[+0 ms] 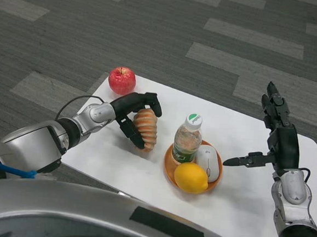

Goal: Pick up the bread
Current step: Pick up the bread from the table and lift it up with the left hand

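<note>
The left hand has its black fingers curled around the bread, a ridged golden loaf, holding it over the left part of the white table. At about eleven o'clock from it sits a red apple. At three o'clock an orange bowl holds a water bottle, a lemon and a white computer mouse. Farther right, the right hand hovers above the table, holding nothing, fingers spread apart.
</note>
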Motion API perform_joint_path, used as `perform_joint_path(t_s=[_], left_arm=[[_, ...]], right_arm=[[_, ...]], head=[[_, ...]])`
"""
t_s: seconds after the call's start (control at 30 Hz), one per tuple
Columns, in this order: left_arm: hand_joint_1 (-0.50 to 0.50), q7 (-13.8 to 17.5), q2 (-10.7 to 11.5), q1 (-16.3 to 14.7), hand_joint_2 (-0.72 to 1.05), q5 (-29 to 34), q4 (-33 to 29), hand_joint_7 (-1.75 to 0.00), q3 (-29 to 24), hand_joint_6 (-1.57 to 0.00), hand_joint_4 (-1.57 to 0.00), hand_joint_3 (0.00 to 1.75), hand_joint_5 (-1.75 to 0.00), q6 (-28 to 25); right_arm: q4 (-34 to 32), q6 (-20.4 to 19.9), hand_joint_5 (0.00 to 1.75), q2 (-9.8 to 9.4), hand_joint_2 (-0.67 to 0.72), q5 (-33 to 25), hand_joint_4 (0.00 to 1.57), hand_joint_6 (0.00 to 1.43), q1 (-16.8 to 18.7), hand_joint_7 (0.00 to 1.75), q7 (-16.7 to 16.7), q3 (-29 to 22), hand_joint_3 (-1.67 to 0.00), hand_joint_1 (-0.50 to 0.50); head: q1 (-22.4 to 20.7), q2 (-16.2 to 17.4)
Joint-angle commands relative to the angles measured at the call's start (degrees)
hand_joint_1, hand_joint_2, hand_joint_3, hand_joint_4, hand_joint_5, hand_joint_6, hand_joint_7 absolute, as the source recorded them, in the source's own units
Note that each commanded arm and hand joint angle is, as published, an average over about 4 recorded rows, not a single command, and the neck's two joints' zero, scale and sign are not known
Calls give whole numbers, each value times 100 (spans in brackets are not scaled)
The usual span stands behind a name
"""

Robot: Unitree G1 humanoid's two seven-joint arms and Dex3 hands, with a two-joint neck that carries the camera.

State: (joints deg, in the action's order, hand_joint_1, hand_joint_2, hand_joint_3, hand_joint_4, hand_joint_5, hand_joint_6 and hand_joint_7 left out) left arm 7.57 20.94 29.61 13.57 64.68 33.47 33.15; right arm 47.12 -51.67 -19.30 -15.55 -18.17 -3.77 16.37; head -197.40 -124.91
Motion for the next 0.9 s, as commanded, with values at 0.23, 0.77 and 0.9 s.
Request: perform_joint_path(t_s=[0.23,0.77,0.9], left_arm=[[14,198,128,-445,105,1475,-70,-168,-80,-84,-112,9,-175,911],[17,187,226,-953,105,3037,-891,-168,-144,-95,-122,9,-175,2565],[17,161,222,-988,105,3507,-1120,-168,45,-99,-127,9,-175,2772]], right_arm=[[-48,-28,0,-13,9,-32,0,0,-44,0,26,-46,0,-17],[-103,-28,0,-13,9,-36,0,0,-42,0,26,-51,0,-17],[-169,-28,0,-4,9,-32,0,0,-38,0,26,-33,0,-17]], head=[[-114,-95],[-326,-315],[-301,-352]])
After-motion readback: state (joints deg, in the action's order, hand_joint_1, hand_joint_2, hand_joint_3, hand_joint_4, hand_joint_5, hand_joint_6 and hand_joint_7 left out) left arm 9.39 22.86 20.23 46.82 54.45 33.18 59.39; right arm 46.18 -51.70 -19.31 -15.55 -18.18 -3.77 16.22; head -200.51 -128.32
